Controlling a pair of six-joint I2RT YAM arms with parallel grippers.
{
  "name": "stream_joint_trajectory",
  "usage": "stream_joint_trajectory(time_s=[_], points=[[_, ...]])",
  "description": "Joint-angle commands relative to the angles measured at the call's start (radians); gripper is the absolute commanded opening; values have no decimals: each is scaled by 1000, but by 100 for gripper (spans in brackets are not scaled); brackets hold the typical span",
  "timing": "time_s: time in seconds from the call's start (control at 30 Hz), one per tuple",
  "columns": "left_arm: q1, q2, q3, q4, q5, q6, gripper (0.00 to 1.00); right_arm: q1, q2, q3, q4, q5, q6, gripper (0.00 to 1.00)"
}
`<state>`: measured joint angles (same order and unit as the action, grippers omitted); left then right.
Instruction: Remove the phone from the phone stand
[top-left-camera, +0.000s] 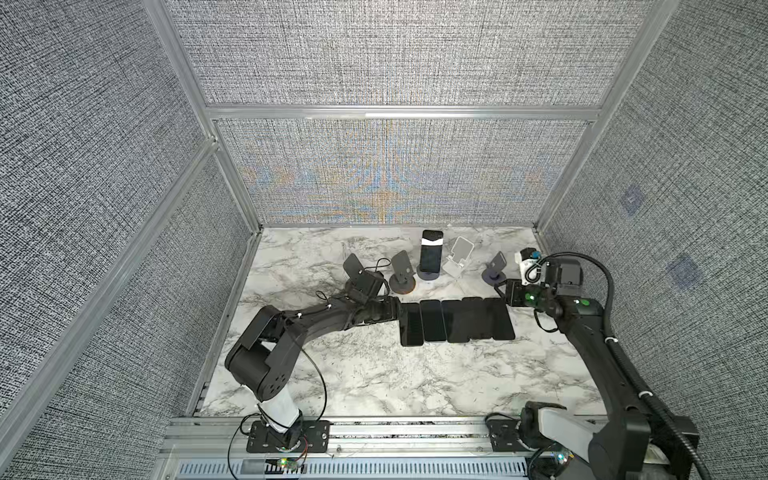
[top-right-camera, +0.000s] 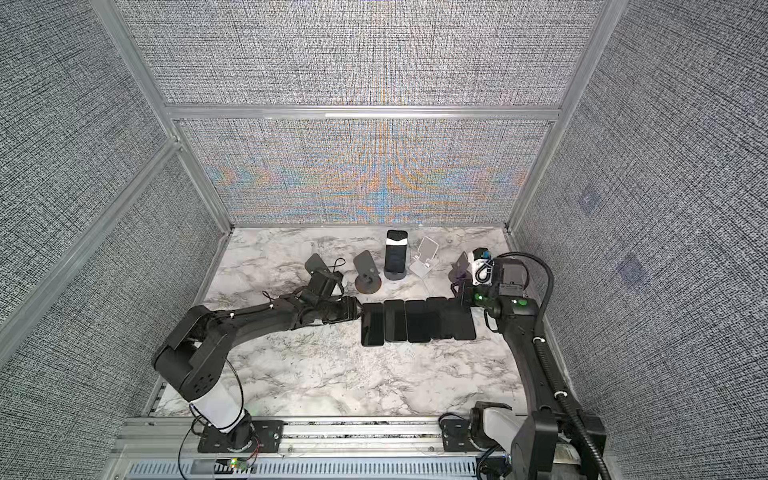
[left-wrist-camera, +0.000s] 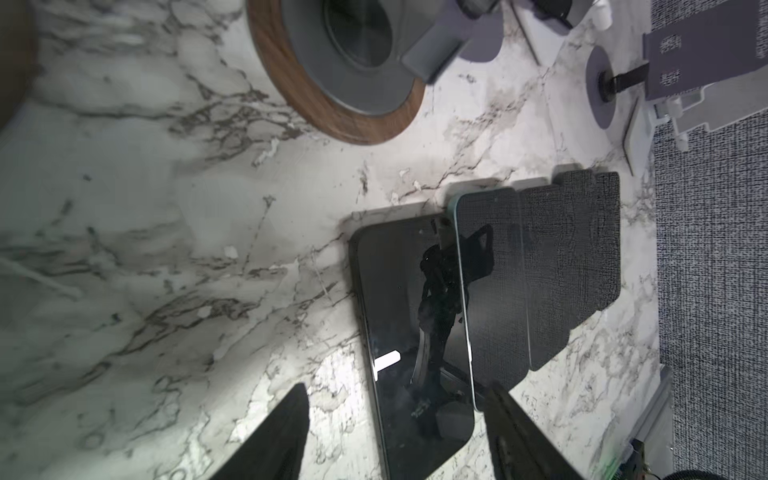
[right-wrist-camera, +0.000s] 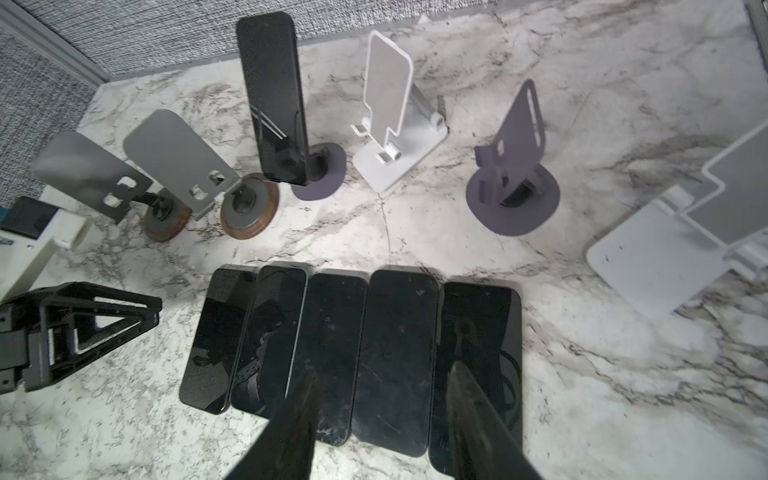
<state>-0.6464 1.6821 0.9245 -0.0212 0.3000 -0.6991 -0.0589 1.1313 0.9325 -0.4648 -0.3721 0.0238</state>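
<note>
Presently: phone stands upright, leaning back, on the dark stand at far middle, long axis vertical. Left gripper released, empty, and probably the nearer; the phone lies far and slightly right of it. Right gripper parted, empty. Stand's cradle hidden behind the phone.

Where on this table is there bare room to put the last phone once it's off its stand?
Widest bare patch: the table between the row of flat phones and the front rail. The back left corner, left of the stands, is free too. Crowded: between stands and row, with the left gripper and right gripper at the row's ends.
</note>
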Motion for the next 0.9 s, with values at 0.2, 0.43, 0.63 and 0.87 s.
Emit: stream_joint_trajectory(time_s=[0.2, 0.43, 0.63, 0.87], points=[[0, -155, -96, 144, -66, 54, 69, 115, 61, 150, -15, -23, 26, 46], [0, -247, -193, 264, 2, 62, 68, 175, 233, 260, 76, -95, 12, 46], [6, -308, -243, 268, -15, -23, 67, 174, 429, 336, 203, -174, -17, 46], [8, -370, -231, 118, -23, -17, 66, 170, 675, 456, 324, -232, 21, 47]])
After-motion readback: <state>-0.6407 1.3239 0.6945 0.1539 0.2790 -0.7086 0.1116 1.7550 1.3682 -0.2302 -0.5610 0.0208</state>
